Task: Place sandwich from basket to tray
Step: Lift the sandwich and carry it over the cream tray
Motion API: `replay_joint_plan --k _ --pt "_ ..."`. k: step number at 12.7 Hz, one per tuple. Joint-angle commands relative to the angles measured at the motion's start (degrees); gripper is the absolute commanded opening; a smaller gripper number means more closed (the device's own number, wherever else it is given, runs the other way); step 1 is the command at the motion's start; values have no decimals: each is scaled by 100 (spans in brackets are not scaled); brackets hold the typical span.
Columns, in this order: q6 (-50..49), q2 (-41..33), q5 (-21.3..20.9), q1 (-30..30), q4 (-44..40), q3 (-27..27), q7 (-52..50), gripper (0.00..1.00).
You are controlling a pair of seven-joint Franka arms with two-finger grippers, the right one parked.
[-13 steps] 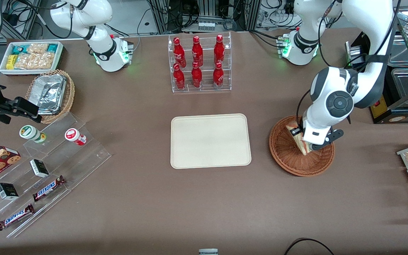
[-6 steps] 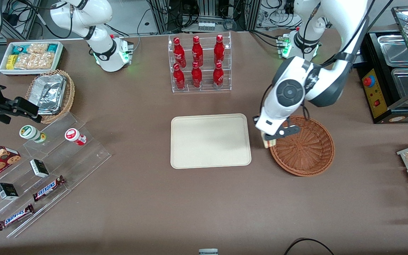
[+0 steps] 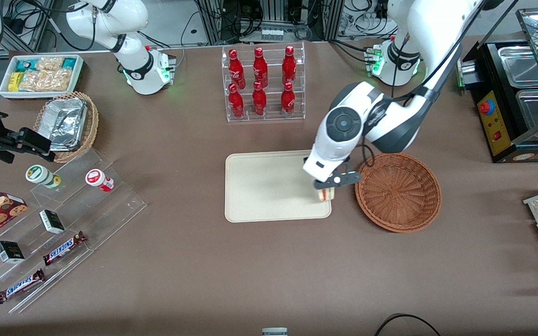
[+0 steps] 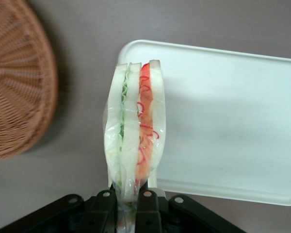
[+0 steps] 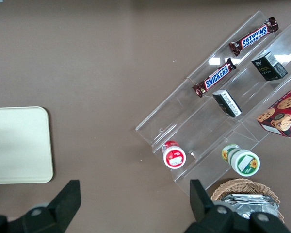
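My left gripper is shut on the sandwich, a wrapped wedge of pale bread with green and red-orange layers. In the front view the sandwich hangs above the tray's edge nearest the basket. The cream tray lies at the table's middle. The reddish-brown wicker basket sits beside the tray, toward the working arm's end, with nothing visible in it.
A clear rack of red bottles stands farther from the front camera than the tray. Toward the parked arm's end are a tan basket with foil trays, a white bin of snacks and an acrylic stand with snacks.
The left gripper lifted the sandwich out of the basket and carried it sideways toward the parked arm's end, now over the tray's edge. The basket is left with nothing in it.
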State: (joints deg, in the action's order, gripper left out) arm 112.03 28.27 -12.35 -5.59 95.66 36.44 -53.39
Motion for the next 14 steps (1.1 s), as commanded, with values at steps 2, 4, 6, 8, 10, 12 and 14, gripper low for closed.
replay_joint_plan --k 2,4,6,8,10,12,14 --pt "379 696 -583 -591 -583 65 -723 6" --pt "740 881 -733 -802 -592 56 -970 6" --pt "882 1100 -1004 -952 -714 56 -1198 6" --pt "891 1242 -1391 -1040 -750 56 -1445 6" --pt "900 1356 -1516 -1058 -750 56 -1551 6" --pt "1109 1549 -1507 -1084 -759 56 -1595 6" --pt "1242 1611 -1472 -1084 -750 65 -1674 6"
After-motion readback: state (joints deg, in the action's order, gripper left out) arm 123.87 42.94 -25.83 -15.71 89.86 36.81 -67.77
